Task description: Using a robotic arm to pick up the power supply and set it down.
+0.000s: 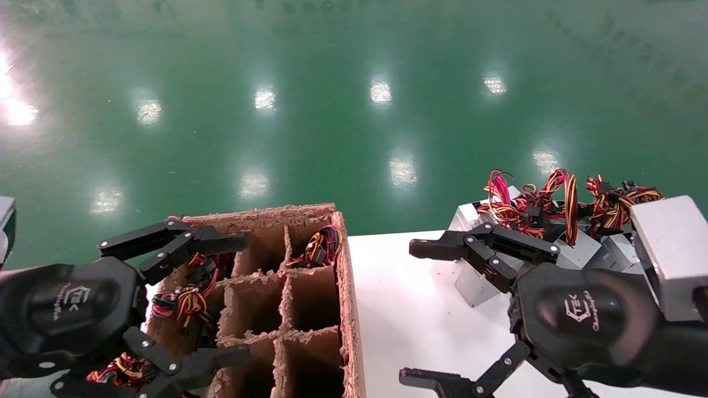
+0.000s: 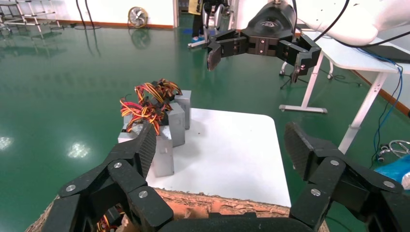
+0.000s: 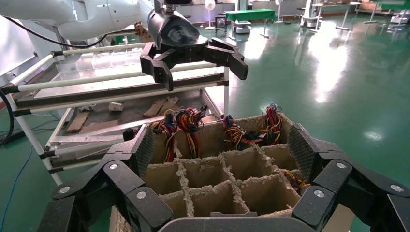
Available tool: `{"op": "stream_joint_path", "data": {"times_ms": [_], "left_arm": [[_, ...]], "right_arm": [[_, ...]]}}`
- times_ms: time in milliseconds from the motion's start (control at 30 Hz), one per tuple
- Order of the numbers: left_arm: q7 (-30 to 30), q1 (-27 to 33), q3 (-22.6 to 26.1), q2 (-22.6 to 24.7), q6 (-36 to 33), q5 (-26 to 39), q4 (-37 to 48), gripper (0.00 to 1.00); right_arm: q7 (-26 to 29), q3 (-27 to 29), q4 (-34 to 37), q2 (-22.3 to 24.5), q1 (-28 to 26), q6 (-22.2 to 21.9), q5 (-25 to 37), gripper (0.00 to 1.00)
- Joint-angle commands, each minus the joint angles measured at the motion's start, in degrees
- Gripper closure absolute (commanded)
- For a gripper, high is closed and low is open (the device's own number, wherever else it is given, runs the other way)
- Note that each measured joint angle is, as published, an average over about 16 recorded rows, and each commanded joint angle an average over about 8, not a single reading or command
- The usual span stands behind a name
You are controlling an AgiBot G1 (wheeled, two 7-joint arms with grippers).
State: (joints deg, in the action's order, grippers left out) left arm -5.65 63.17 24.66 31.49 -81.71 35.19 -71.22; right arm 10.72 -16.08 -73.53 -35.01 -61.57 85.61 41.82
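Several grey power supplies (image 1: 474, 287) with red, yellow and orange wire bundles (image 1: 531, 205) stand clustered at the far right of the white table (image 1: 387, 276). In the left wrist view the same power supplies (image 2: 176, 123) stand upright by the table's edge. My right gripper (image 1: 407, 313) hovers open over the table, just short of the cluster, holding nothing. The left gripper (image 1: 246, 298) hangs open and empty above the divided cardboard box (image 1: 310, 298). Wire bundles (image 3: 186, 121) of power supplies stick out of the box's far compartments.
The box's near right compartments (image 3: 217, 193) look empty. Shiny green floor (image 1: 354, 110) surrounds the table. A metal rack with scraps (image 3: 96, 101) stands left of the box. A second white table (image 2: 358, 53) and loose cables lie beyond.
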Motion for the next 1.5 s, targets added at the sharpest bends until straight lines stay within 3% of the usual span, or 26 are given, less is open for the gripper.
{"op": "stream_joint_path", "data": {"times_ms": [33,300,467,733,1200,1400,1500], "left_arm": [[0.0,0.0,0.0,0.0,0.0,0.0,0.0,1.0],[0.0,0.0,0.0,0.0,0.0,0.0,0.0,1.0],[0.0,0.0,0.0,0.0,0.0,0.0,0.0,1.0],[0.0,0.0,0.0,0.0,0.0,0.0,0.0,1.0],[0.0,0.0,0.0,0.0,0.0,0.0,0.0,1.0],[0.0,0.0,0.0,0.0,0.0,0.0,0.0,1.0],[0.0,0.0,0.0,0.0,0.0,0.0,0.0,1.0]], "right_arm": [[0.0,0.0,-0.01,0.0,0.0,0.01,0.0,0.0],[-0.54,-0.25,0.91,-0.51,0.23,-0.12,0.41,0.0],[-2.02,-1.78,3.42,-3.44,-0.5,-0.8,2.79,0.0],[-4.68,-7.35,12.44,-14.4,-6.91,-1.27,9.89,0.0],[-14.62,-17.75,40.41,-37.42,-22.71,-3.03,24.6,0.0],[-18.16,-21.19,47.5,-42.77,-25.91,-4.36,26.65,0.0],[-18.52,-23.65,47.1,-43.49,-26.18,-5.38,25.51,0.1]]}}
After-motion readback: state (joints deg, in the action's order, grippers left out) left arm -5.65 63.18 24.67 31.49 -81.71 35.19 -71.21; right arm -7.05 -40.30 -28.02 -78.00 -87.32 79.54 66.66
